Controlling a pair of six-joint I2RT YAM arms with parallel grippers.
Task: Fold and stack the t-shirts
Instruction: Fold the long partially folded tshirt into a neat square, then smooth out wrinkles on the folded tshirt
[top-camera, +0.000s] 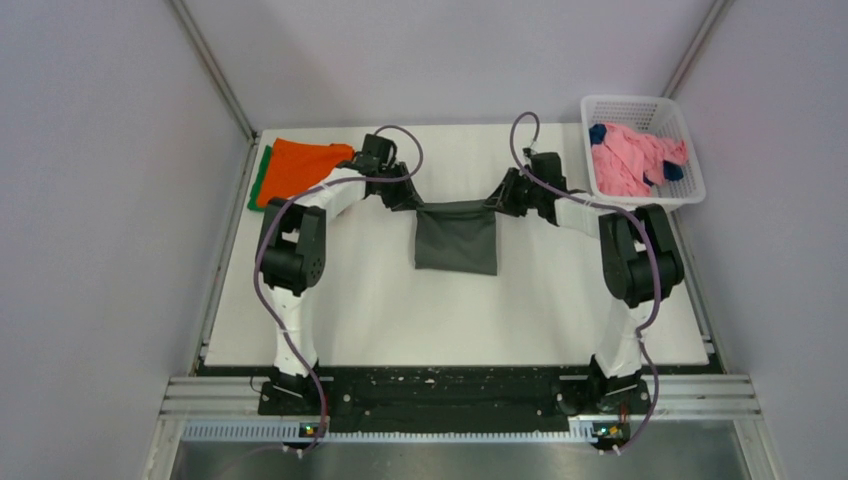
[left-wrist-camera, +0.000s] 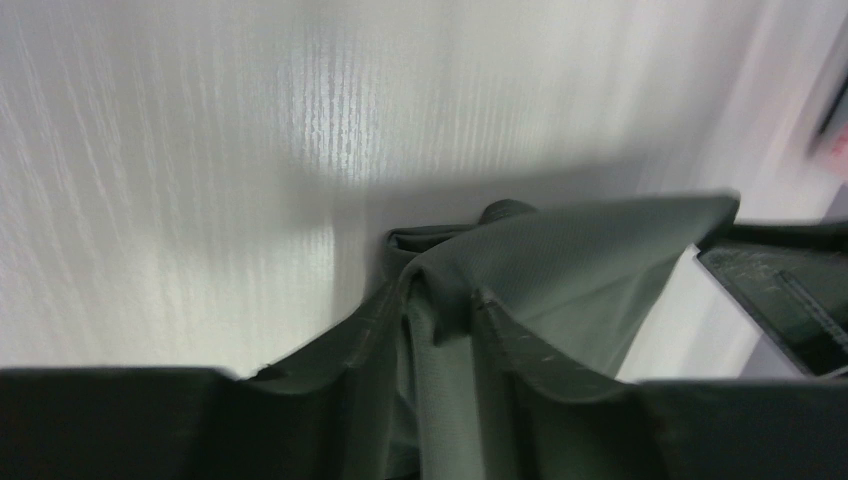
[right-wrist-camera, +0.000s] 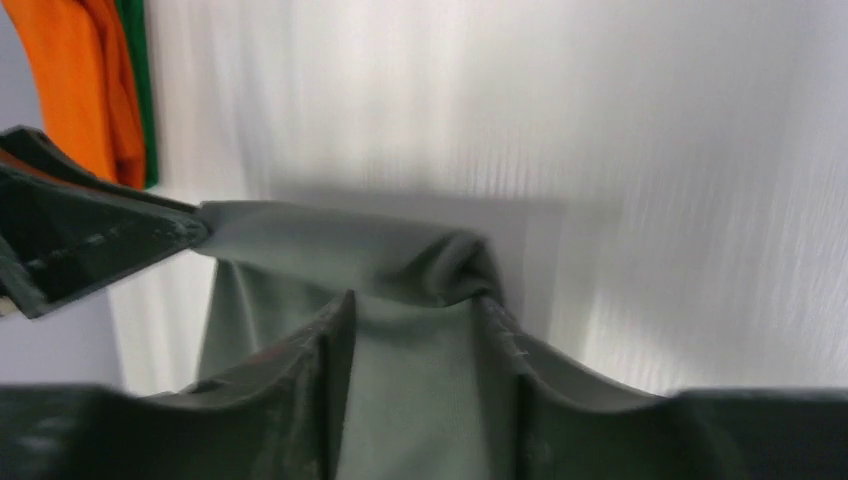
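At the middle of the desk (top-camera: 350, 310), toward its far edge, the olive-grey t-shirt (top-camera: 457, 240) lies as a folded, roughly square panel. Its top edge is drawn straight between the two hands, taken at both upper corners so the fold lands flat and even. Far right corner: white basket (top-camera: 640, 103) holding a crumpled pink t-shirt (top-camera: 625, 165) and a navy t-shirt (top-camera: 598, 133), the unfolded supply. Far left corner: orange t-shirt (top-camera: 300, 165) folded on top of a green t-shirt (top-camera: 258, 180), the finished stack kept out of the work area; the olive one probably belongs there next. Left hand (top-camera: 405, 198) sits at the shirt's upper left corner, right hand (top-camera: 497, 200) at the upper right. Wrist views are blurred, but the left fingers (left-wrist-camera: 330, 350) and right fingers (right-wrist-camera: 310, 350) stand parted with a ridge of cloth lying loose in the gap. Reads as released, not clenched. Judgement: fold laid down, stacking not yet done.
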